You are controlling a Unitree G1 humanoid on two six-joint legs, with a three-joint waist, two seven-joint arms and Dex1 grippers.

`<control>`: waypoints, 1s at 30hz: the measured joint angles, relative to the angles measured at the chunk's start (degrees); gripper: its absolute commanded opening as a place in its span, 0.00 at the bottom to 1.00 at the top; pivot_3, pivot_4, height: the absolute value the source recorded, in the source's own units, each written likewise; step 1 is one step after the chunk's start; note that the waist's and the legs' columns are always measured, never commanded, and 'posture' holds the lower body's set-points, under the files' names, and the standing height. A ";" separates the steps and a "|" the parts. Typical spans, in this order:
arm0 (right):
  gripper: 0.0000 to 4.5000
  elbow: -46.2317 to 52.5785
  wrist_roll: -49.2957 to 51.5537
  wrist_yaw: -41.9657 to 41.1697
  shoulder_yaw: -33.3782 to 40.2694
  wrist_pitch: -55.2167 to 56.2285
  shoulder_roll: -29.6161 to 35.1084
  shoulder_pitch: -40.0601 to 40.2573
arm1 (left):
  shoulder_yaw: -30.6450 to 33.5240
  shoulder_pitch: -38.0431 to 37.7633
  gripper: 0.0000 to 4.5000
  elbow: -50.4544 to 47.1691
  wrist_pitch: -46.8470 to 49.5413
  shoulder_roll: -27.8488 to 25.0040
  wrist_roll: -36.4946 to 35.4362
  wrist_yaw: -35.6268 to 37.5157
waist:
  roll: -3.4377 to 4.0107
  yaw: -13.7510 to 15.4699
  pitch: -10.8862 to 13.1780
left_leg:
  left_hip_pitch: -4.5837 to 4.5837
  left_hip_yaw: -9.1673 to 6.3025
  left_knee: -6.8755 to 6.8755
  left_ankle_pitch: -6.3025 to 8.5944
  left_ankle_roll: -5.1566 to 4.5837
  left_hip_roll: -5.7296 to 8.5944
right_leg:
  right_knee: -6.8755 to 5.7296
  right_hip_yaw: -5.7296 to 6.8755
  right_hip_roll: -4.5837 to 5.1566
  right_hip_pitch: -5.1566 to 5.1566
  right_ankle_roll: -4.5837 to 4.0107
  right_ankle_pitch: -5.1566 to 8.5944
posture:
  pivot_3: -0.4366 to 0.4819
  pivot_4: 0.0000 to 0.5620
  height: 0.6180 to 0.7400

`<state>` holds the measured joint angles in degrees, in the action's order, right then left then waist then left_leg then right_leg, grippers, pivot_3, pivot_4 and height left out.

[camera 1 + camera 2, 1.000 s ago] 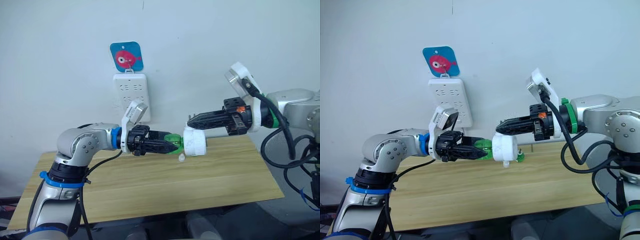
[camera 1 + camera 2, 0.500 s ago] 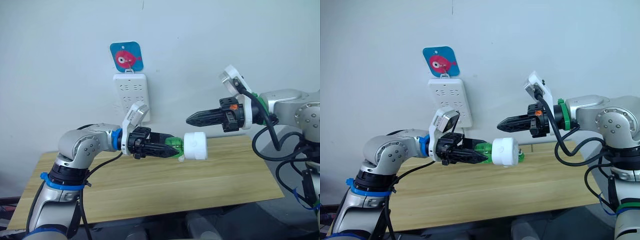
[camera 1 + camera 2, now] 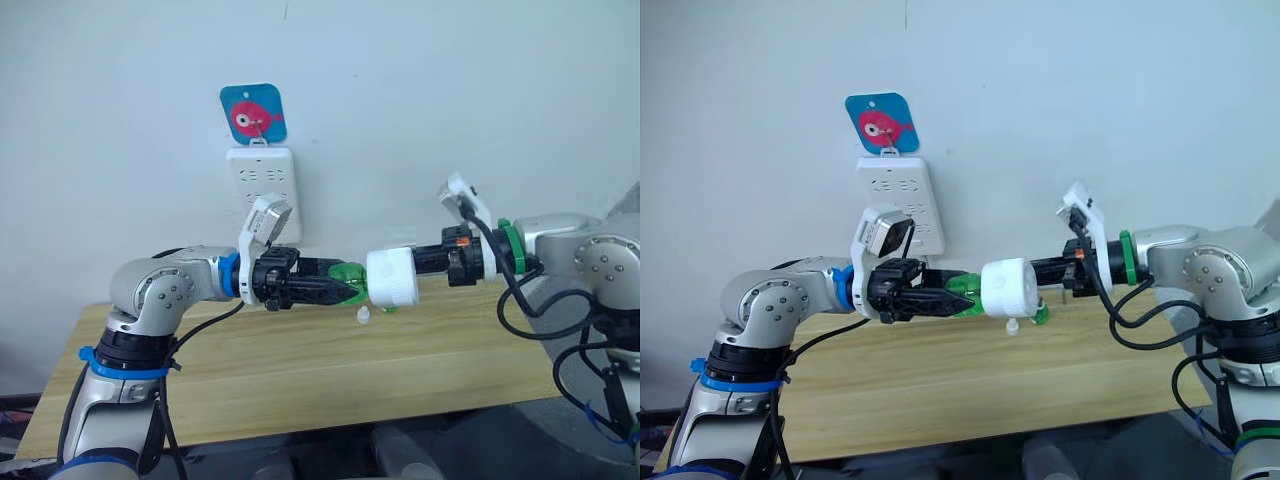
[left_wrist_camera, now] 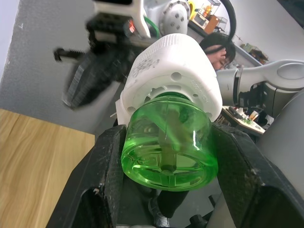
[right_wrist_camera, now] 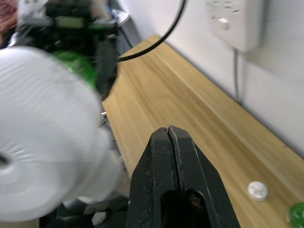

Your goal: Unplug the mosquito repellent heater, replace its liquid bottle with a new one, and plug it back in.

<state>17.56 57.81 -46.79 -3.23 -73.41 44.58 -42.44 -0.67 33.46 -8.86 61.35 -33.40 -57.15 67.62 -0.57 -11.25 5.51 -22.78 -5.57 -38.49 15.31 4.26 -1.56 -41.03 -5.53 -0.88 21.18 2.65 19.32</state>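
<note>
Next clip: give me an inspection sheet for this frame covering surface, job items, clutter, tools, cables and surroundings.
Surface: wooden table, mostly bare.
Job's things: mosquito repellent heater held in the air above the table, green liquid bottle attached at its left end; another green item on the table near the wall.
Clutter: small white cap on the table.
Tools: left tool shut on the green bottle; right tool shut, empty, beside the heater.
Cables: black cables along both arms; white cord below the power strip.
Surroundings: white power strip on the wall under a blue fish hook; a person in the background.
</note>
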 measured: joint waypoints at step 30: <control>0.00 4.70 17.13 13.76 6.37 -4.00 -4.70 -1.38 | -3.10 0.38 0.53 3.86 -8.25 -0.60 10.41 -0.23 | 0.01 0.04 -0.04 | -0.02 0.03 -0.17 0.00 0.00 0.02 | -0.04 -0.02 -0.02 -0.04 0.03 -0.02 | 0.29 0.01 1.00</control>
<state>22.26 74.94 -33.03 3.14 -77.41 39.88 -43.81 -3.78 33.84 -5.00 53.09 -34.00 -46.74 67.39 -0.56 -11.21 5.47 -22.81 -5.54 -38.67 15.31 4.26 -1.54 -41.06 -5.55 -0.90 21.14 2.68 19.31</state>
